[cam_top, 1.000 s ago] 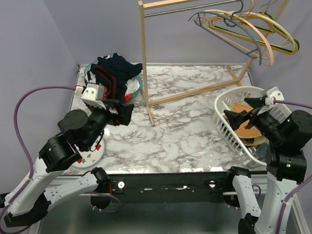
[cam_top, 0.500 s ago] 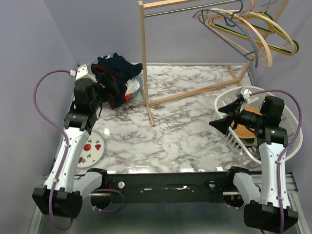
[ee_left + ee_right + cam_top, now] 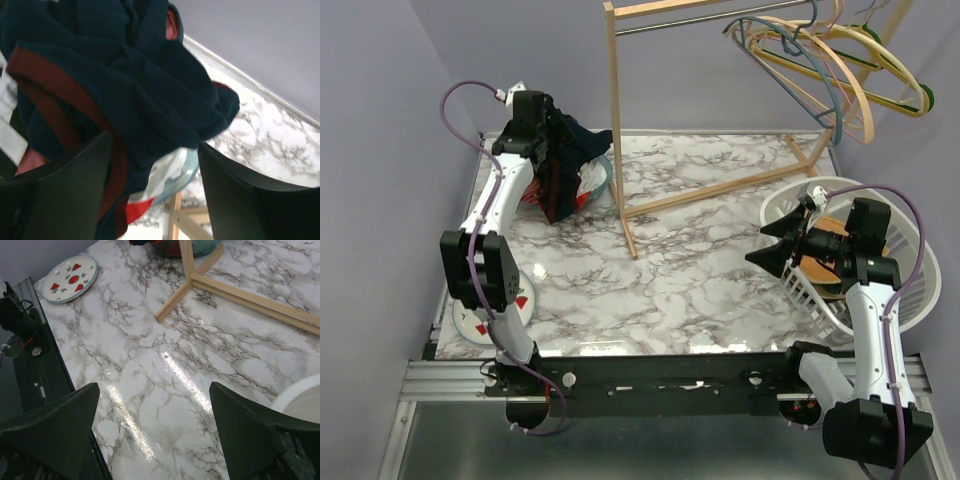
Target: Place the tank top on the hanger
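Note:
The tank top is a crumpled dark navy bundle with maroon trim, on top of a clothes pile at the table's back left. It fills the upper left of the left wrist view. My left gripper is stretched out over the pile. It is open, and the navy cloth hangs down against its left finger. The grey-blue hanger hangs among other hangers at the top right. My right gripper is open and empty above the marble table, beside the white basket.
A pale teal tub holds the clothes pile, which includes red and white cloth. A wooden rack stands mid-table, with its foot in the right wrist view. A white laundry basket is on the right. A strawberry plate lies front left.
My left arm has swung out from near the camera to the back left and now reaches over the clothes pile. My right arm dropped beside the basket and has held still since.

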Action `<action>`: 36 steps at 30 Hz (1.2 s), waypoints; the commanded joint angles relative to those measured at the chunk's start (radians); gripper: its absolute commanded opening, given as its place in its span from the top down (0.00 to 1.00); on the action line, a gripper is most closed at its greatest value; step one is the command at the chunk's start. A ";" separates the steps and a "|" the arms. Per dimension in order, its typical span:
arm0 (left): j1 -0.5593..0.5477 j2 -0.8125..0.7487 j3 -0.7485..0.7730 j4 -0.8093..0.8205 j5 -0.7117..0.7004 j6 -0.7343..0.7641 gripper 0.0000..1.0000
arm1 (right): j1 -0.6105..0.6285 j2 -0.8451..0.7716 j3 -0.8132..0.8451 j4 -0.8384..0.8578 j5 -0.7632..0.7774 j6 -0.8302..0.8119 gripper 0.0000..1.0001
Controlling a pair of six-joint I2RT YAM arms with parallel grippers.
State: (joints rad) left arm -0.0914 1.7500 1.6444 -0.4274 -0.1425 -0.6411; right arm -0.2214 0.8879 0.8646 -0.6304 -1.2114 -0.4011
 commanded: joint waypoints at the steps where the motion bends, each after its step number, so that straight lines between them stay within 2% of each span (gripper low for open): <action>1: 0.007 0.161 0.233 -0.152 -0.120 0.003 0.22 | 0.007 0.019 -0.015 0.003 -0.046 -0.038 0.00; 6: 0.007 0.239 0.290 -0.195 -0.184 0.004 0.25 | 0.008 0.042 -0.010 -0.020 -0.059 -0.061 0.00; 11: 0.007 0.266 0.287 -0.186 -0.204 0.009 0.35 | 0.008 0.043 -0.010 -0.026 -0.062 -0.065 0.00; 14: 0.007 0.269 0.296 -0.188 -0.209 0.024 0.48 | 0.007 0.036 -0.010 -0.032 -0.059 -0.070 0.00; 17: 0.007 0.243 0.304 -0.177 -0.209 0.043 0.70 | 0.007 0.023 -0.012 -0.038 -0.059 -0.074 0.00; 18: 0.007 0.224 0.305 -0.177 -0.207 0.049 0.84 | 0.007 0.017 -0.013 -0.040 -0.059 -0.076 0.00; 20: 0.007 0.203 0.330 -0.186 -0.210 0.060 0.98 | 0.007 0.006 -0.016 -0.041 -0.062 -0.076 0.00; 21: 0.007 0.192 0.341 -0.189 -0.213 0.063 1.00 | 0.007 -0.003 -0.019 -0.045 -0.068 -0.077 0.00; 36: 0.007 -0.141 0.430 -0.126 -0.147 0.063 1.00 | 0.007 -0.084 0.014 -0.083 -0.037 -0.076 0.00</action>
State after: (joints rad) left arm -0.0910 1.7054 2.0212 -0.6182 -0.3023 -0.5758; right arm -0.2214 0.8219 0.8597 -0.6796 -1.2522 -0.4671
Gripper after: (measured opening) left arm 0.011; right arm 0.996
